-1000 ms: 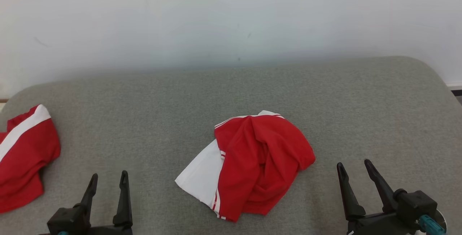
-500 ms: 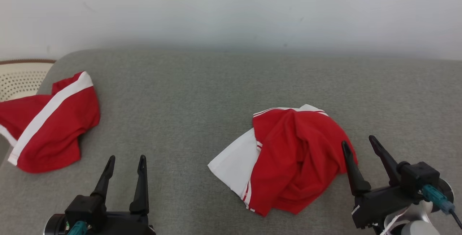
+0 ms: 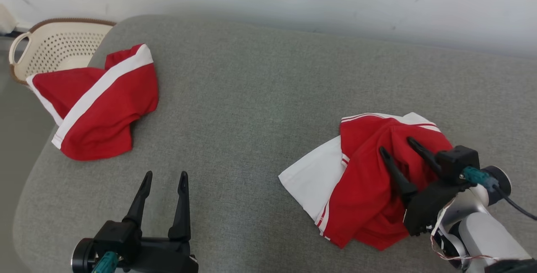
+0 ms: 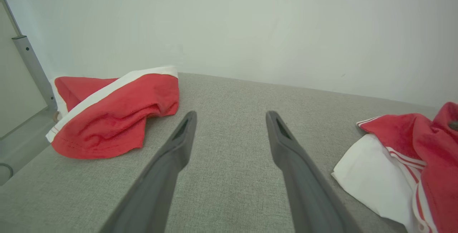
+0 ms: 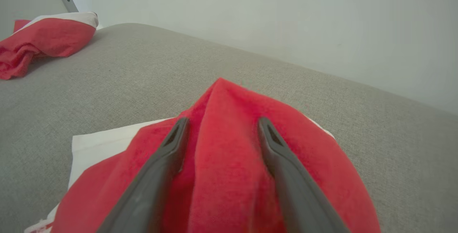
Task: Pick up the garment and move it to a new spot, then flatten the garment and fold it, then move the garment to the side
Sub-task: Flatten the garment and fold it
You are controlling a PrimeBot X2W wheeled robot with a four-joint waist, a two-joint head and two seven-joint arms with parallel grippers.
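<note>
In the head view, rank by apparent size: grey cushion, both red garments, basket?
1. Grey cushion.
2. Right garment, left garment: right lies nearer, but unsure which looks larger.
3. Basket, partly hidden.

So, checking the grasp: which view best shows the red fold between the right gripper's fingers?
Right wrist view: the garment rises between the fingers of the open right gripper. Head view shows it from above, partly hidden; left wrist view catches its edge.
</note>
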